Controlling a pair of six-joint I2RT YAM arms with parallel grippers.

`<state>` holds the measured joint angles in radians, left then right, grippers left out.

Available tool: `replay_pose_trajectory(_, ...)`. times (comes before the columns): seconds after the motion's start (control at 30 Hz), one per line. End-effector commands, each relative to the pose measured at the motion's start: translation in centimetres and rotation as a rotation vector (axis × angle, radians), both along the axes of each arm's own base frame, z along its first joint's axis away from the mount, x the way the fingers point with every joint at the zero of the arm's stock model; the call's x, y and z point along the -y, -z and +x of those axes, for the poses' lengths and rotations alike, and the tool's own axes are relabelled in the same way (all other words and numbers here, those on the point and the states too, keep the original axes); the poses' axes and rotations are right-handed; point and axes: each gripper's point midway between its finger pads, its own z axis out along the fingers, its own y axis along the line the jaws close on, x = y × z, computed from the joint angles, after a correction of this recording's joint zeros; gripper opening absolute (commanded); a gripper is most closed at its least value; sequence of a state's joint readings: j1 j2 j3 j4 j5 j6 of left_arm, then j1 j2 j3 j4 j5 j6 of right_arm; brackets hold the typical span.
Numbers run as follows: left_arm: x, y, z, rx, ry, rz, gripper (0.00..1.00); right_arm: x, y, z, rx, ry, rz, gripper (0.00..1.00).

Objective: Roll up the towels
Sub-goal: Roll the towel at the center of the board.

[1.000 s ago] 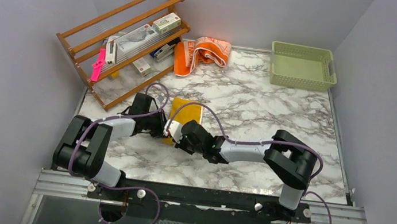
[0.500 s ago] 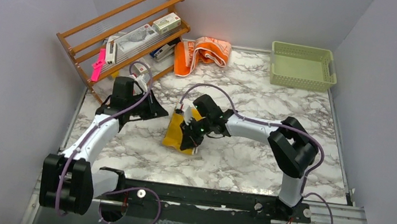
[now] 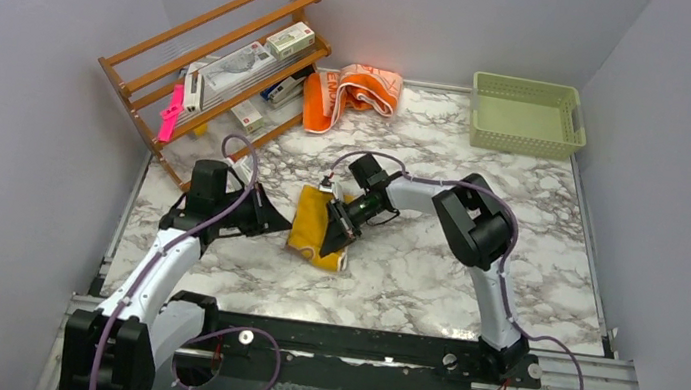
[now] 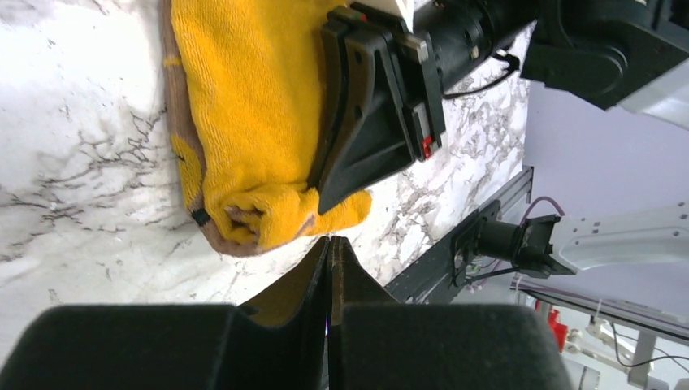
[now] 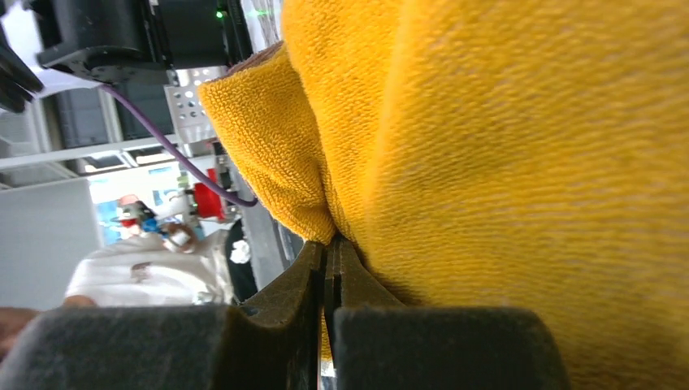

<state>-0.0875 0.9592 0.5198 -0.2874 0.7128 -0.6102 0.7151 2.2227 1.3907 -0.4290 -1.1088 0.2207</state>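
Note:
The mustard-yellow towel [image 3: 310, 223] lies on the marble table with its near end curled into a small roll [image 4: 252, 219]. My right gripper [image 3: 328, 246] lies on top of it, shut, with its tips [image 5: 329, 241] pushed into a fold of the yellow cloth [image 5: 528, 162]. My left gripper [image 3: 286, 216] is shut and empty. Its tips [image 4: 331, 241] sit just off the rolled end without touching it. The orange and peach printed towel [image 3: 350, 95] lies crumpled at the back, far from both grippers.
A tilted wooden rack [image 3: 218, 57] holding boxes and a pink item [image 3: 171, 112] stands at the back left, close behind my left arm. A pale green basket [image 3: 526, 113] sits at the back right.
Both grippers have stayed about the same distance from the near edge. The left arm has risen at the towel's left side. The right gripper has swung round onto the towel, and the right arm's elbow has moved back.

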Motion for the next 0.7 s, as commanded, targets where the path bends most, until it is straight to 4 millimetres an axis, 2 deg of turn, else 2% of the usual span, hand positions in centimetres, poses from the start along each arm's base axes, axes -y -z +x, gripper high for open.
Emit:
replay_pose_trajectory(0.0,0.7,-0.2,-0.7,-0.015,-0.003,-0.044,0.04,-0.2,0.1,0.8,-0.13,0.021,0.007,0.01)
replay_pose_trajectory(0.27,2.5,2.3,-0.7,-0.059,0.035,-0.037,0.03,0.3,3.7,1.4,-0.251,0.087,-0.079,0.01)
replay_pose_trajectory(0.4,3.2,4.1,-0.7,-0.087,0.052,-0.012,0.01,0.5,4.3,1.5,-0.266,0.099,-0.093,0.01)
replay_pose_trajectory(0.67,2.6,8.0,0.2,-0.132,0.013,0.05,0.0,0.6,4.6,2.1,-0.214,0.109,-0.125,0.01)
